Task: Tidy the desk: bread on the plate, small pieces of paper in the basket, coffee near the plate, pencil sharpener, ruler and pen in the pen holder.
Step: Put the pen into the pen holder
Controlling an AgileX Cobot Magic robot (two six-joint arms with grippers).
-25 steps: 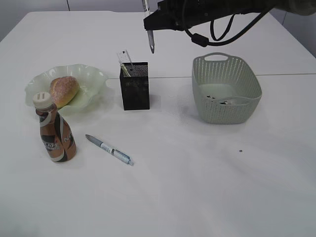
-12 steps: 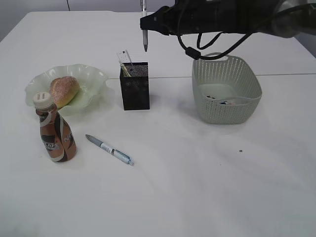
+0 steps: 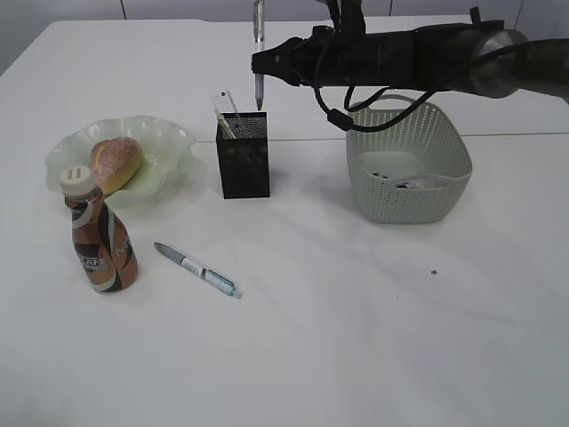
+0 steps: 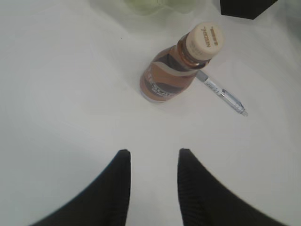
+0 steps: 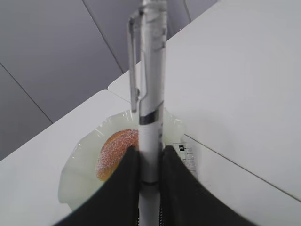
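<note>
Since a second ago, the right gripper (image 3: pixel 259 64) has been carried lower and slightly left, so that the silver pen (image 3: pixel 258 53) held in it has been brought from above and right of the pen holder (image 3: pixel 244 155) to a spot directly over its far rim. That pen is seen pinched upright between the dark fingers (image 5: pixel 126 188), tip down, clip uppermost. The ruler (image 3: pixel 225 111) is already standing in the holder. The bread (image 3: pixel 116 164) lies on the plate (image 3: pixel 164 138), the coffee (image 3: pixel 98 236) stands just in front of the plate, and scraps are seen in the basket (image 3: pixel 406 160). A second, blue-grey pen (image 3: pixel 196 269) lies flat on the desk (image 3: pixel 356 338), just right of the coffee. The left gripper (image 4: pixel 153 188) is held over the desk near the bottle, its jaws apart and nothing between them.

Dropping the silver pen into the holder is judged to be the step in hand. A straight descent is called for until the tip is inside the mesh, clear of the ruler, before release
</note>
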